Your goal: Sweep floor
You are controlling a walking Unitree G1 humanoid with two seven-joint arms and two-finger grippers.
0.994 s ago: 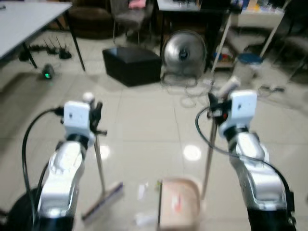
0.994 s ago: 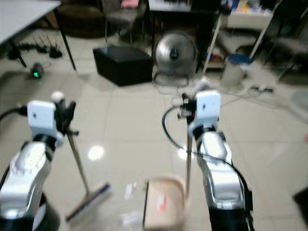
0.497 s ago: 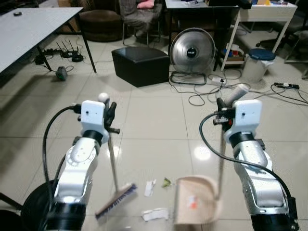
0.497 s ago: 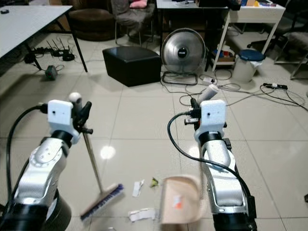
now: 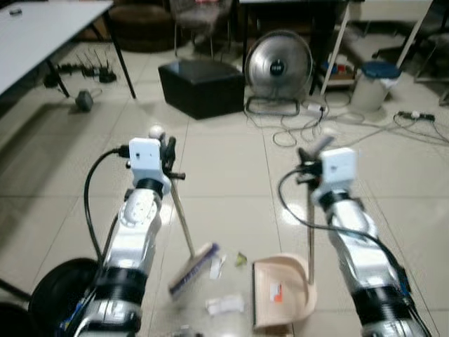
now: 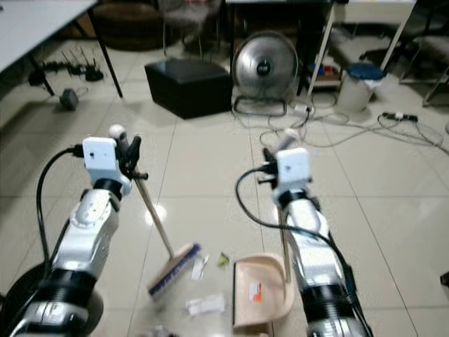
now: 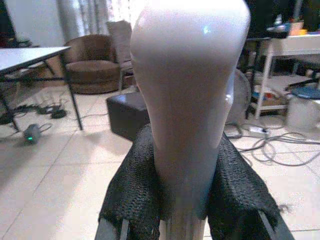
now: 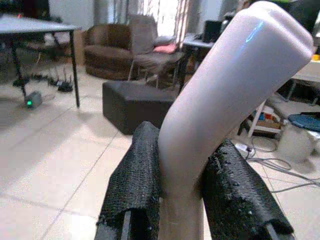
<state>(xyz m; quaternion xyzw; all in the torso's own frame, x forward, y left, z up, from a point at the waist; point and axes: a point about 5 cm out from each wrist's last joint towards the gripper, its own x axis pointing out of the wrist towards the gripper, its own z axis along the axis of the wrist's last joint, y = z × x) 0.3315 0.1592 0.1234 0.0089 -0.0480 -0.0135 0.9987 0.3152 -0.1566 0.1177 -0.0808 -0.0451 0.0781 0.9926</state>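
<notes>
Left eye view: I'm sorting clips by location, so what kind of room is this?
Probably a lived-in office or workroom: tiled floor, a grey table, a floor fan with trailing cables, and a black ottoman.

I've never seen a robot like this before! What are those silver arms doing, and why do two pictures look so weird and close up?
It's a walking robot cleaning a floor. The two wide pictures come from cameras in its head, looking down at its own silver arms. Its left gripper squeezes a broom, and its right gripper squeezes the long handle of a beige dustpan. On the tiles between them lie paper scraps and a small green bit. The close-up pictures come from cameras on its wrists: each shows two black fingers clamped on a pale handle top.
</notes>
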